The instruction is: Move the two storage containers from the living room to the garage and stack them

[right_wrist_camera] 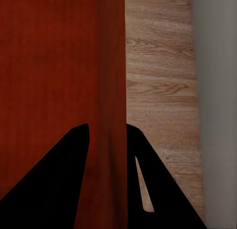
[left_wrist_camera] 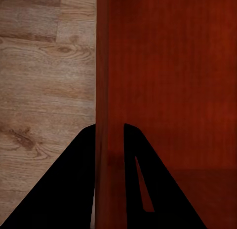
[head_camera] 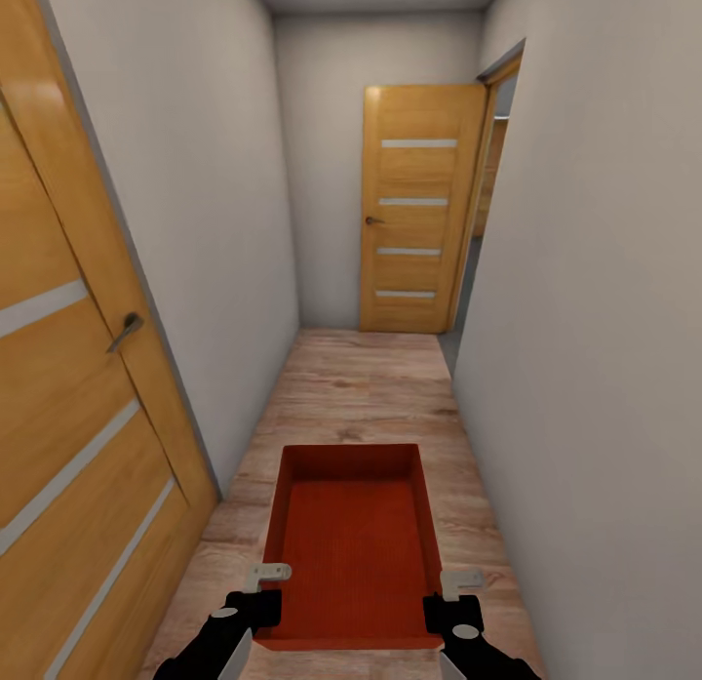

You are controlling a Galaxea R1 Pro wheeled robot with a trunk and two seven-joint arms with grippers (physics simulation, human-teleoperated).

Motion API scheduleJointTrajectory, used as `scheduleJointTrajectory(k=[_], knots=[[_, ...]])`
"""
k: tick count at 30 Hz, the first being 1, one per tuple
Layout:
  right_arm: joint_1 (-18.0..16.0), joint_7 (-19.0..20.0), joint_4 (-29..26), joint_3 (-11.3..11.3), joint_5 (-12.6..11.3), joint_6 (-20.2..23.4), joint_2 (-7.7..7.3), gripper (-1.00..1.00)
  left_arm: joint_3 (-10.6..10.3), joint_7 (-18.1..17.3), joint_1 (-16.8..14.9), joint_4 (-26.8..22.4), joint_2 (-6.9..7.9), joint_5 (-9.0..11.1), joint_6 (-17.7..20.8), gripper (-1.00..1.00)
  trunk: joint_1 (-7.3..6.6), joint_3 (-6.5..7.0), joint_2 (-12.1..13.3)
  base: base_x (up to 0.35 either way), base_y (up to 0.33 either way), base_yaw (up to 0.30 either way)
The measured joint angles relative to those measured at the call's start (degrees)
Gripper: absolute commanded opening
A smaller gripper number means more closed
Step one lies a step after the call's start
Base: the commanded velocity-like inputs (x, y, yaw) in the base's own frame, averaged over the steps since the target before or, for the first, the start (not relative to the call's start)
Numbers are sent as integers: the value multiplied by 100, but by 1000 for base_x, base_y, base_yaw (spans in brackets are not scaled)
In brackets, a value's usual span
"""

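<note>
One orange-red storage container (head_camera: 354, 543) hangs level in front of me over a wood-plank hallway floor, open side up and empty. My left gripper (head_camera: 265, 590) is shut on its left wall, near the near corner. In the left wrist view that wall (left_wrist_camera: 102, 91) runs between the black fingers (left_wrist_camera: 74, 179). My right gripper (head_camera: 448, 600) is shut on the right wall the same way. In the right wrist view the thin wall (right_wrist_camera: 116, 91) passes between the two fingers (right_wrist_camera: 54, 184). A strip of grey floor is in view through the far doorway.
I am in a narrow hallway with white walls close on both sides. A wooden door (head_camera: 68, 368) with a lever handle stands close at my left. Another wooden door (head_camera: 417, 221) stands open at the far end beside a doorway (head_camera: 483, 241) on the right.
</note>
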Motion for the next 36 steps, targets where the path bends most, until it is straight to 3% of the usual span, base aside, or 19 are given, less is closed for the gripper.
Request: scheduleJointTrajectory(k=[36], knots=[[1, -1, 0, 1, 0, -9, 0, -100, -1, 0, 0, 0, 0, 0, -9, -100, 0, 0, 0, 323, 0, 0]])
